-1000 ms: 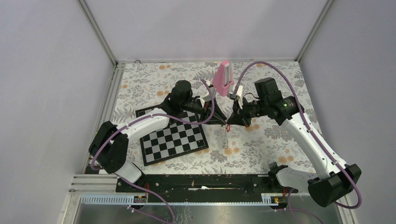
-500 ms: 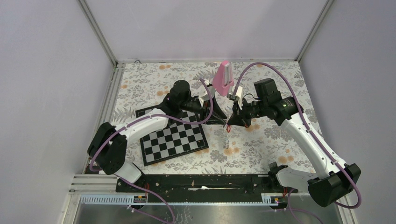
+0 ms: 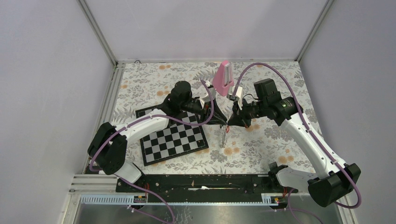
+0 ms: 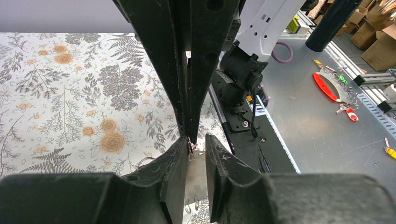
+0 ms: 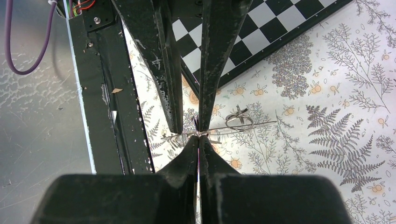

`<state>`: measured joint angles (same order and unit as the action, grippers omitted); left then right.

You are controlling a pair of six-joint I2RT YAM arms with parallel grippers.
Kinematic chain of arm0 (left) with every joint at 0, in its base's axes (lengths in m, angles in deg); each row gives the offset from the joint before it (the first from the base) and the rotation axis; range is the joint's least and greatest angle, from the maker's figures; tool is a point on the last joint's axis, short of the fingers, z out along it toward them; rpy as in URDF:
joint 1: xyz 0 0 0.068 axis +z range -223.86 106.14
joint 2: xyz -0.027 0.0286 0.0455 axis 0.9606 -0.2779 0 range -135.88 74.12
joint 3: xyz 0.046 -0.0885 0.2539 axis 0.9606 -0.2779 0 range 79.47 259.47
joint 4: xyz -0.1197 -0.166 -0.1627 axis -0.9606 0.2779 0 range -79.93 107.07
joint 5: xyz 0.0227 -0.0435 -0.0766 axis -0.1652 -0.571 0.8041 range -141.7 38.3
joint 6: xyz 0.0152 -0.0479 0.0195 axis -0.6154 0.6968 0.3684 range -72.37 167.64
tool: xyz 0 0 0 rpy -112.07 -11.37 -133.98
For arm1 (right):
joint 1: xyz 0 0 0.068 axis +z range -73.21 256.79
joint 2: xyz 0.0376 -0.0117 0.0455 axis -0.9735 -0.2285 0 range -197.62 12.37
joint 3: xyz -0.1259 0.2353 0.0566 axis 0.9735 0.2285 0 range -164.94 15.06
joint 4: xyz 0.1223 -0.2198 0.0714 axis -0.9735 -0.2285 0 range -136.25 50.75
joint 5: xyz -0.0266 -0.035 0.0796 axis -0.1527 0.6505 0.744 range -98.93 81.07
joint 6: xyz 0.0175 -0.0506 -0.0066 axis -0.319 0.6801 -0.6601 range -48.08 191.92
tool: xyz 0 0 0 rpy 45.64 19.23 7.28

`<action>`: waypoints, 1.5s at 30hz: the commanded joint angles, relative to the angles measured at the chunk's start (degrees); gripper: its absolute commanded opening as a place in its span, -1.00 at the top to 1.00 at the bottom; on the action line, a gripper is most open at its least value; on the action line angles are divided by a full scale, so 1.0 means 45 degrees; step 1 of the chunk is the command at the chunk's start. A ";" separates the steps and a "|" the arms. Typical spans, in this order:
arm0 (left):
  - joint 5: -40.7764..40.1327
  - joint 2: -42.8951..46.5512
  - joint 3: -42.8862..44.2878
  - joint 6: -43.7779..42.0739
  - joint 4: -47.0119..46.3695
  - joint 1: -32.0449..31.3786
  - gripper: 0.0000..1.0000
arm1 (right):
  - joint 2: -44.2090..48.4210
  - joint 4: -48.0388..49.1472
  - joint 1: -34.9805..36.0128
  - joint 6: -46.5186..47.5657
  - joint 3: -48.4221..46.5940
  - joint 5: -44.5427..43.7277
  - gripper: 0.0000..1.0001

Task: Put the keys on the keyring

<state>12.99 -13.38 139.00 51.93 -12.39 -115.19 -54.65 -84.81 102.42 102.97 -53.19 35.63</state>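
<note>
The tabletop (image 3: 280, 79) carries a flowered cloth. A chessboard (image 3: 173, 138) lies toward its left edge, and a pink metronome (image 3: 223, 77) stands at the middle of the far edge.

The two arms meet tip to tip near the middle of the tabletop, just right of the chessboard. The right gripper (image 5: 199, 140) is pressed shut on the keyring (image 3: 224, 136), which hangs from its tips as a thin pale strand above the cloth. The left gripper (image 4: 196, 141) has its jaws a narrow gap apart around those tips. I cannot tell whether they touch the ring.

Only the right wrist view shows the ring edge-on as a fine line, with a small metal piece (image 5: 239, 122) by it. Whether that is a key I cannot tell. The top view shows a speck of red at the right gripper's tips, and only the left wrist view shows a grey bench (image 4: 317, 135) beyond the tabletop's edge with a red-handled tool (image 4: 327, 86) and cardboard boxes (image 4: 380, 42).
</note>
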 commanded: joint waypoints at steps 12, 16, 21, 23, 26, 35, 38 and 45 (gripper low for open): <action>-0.0019 0.0034 0.0070 -0.0378 -0.0283 -0.0073 0.50 | 0.0454 0.0601 0.0125 -0.0184 -0.0044 0.0243 1.00; -0.0022 0.0015 0.0034 -0.0387 -0.0317 -0.0065 0.45 | 0.0535 0.0662 0.0125 -0.0210 -0.0013 0.0262 1.00; -0.0006 0.0008 0.0048 -0.0371 -0.0341 -0.0063 0.56 | 0.0523 0.0653 0.0125 -0.0235 -0.0034 0.0267 1.00; 0.0016 0.0005 0.0052 -0.0378 -0.0341 -0.0064 0.62 | 0.0539 0.0683 0.0120 -0.0254 -0.0032 0.0289 1.00; 0.0023 -0.0004 0.0072 -0.0354 -0.0361 -0.0075 0.75 | 0.0527 0.0729 0.0125 -0.0259 0.0007 0.0275 1.00; 0.0321 0.0304 -0.0107 0.0537 -0.1388 0.0177 1.00 | 0.1099 0.1081 0.0107 -0.0322 0.0488 -0.0211 0.59; 0.0627 0.0447 -0.0639 0.2236 -0.3817 0.0427 1.00 | 0.1536 0.1195 0.0088 -0.0317 0.0694 -0.0193 0.39; 0.0928 0.0333 -0.1637 0.5631 -0.8233 0.0569 1.00 | 0.1920 0.1414 -0.0011 0.0042 0.1238 0.0709 -0.08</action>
<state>14.56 -13.38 132.48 67.34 -32.24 -112.65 -46.69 -80.52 102.40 101.92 -48.84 35.76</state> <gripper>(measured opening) 0.013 0.499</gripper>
